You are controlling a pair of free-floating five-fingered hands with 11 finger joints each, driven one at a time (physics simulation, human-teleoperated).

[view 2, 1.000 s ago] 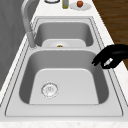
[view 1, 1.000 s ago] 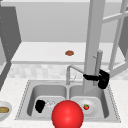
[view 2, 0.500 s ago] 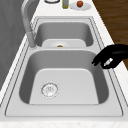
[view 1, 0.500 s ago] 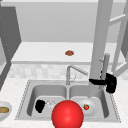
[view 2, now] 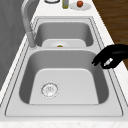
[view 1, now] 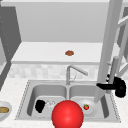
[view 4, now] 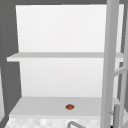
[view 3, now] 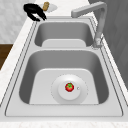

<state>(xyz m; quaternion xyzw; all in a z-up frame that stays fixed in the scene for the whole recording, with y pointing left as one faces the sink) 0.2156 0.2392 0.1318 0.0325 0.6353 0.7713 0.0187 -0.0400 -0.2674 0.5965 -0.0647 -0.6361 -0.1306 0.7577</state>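
My right hand [view 1: 119,87] hangs at the right of the sink [view 1: 25,100], beside the lower end of the open cabinet door's vertical handle [view 1: 114,66]. Its fingers reach left across the handle and seem curled round it. The left hand [view 1: 40,105] floats over the front rim of the left basin, with loosely curved fingers and nothing in them. The left side view shows this hand [view 2: 112,56] at the right, and the right side view shows it [view 3: 32,10] at the top left. A white plate [view 3: 56,92] with a small red fruit [view 3: 69,87] lies in the right basin.
A large red ball [view 1: 67,115] shows in front of the sink in the front view. The faucet [view 1: 68,75] stands behind the divider. On the shelf lies a small brown thing [view 4: 69,107]. A bowl [view 1: 3,110] stands on the left counter. A bottle [view 2: 65,3] and a plate with fruit [view 2: 80,3] stand on the right counter.
My right hand has moved to the right and slightly down by the door handle. The left hand has stayed still.
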